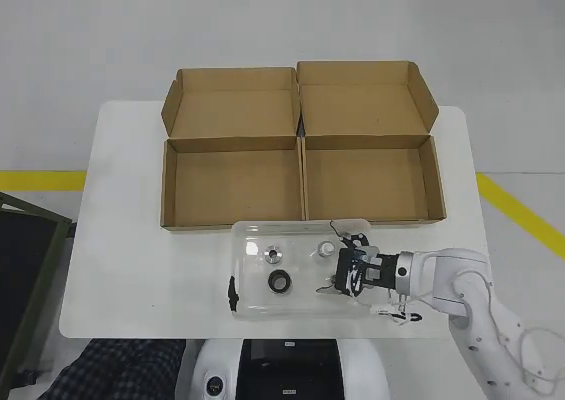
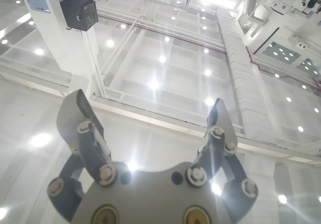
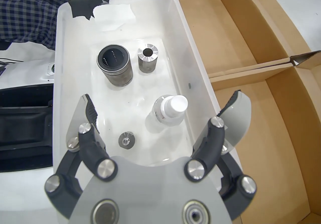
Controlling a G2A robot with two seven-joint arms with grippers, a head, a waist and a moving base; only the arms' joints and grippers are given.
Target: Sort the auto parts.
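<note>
In the top view the clear plastic bin [image 1: 302, 222] sat low in the middle of the frame, and the two open cardboard boxes [image 1: 232, 185] lay side by side just above it, both bare inside. The right gripper [image 1: 347, 272] hung over the bin's right end with its jaws spread wide and nothing between them.

Through its wrist camera the right gripper [image 3: 162, 99] looked down on four parts on the bin [image 3: 58, 59] floor. These were a large dark bearing sleeve [image 3: 114, 65] standing on end, a smaller steel bushing [image 3: 147, 58] just beside it and also on end, a white-capped piece [image 3: 170, 112] near the wall next to the boxes, and a small metal disc [image 3: 127, 140] closest to the gripper.

The left gripper [image 2: 148, 97] pointed up at the ceiling, its jaws apart and empty.

I judged the two steel cylinders to be heavy, rigid and smooth. They looked safest pinched across the round side wall, low enough that they would not swing. The white-capped piece looked lighter and perhaps slick, and its narrow cap offered the easier hold. The disc sat low and flat, so the fingertips would have had to come right down to the floor. It was also likely to skate on the plastic.
</note>
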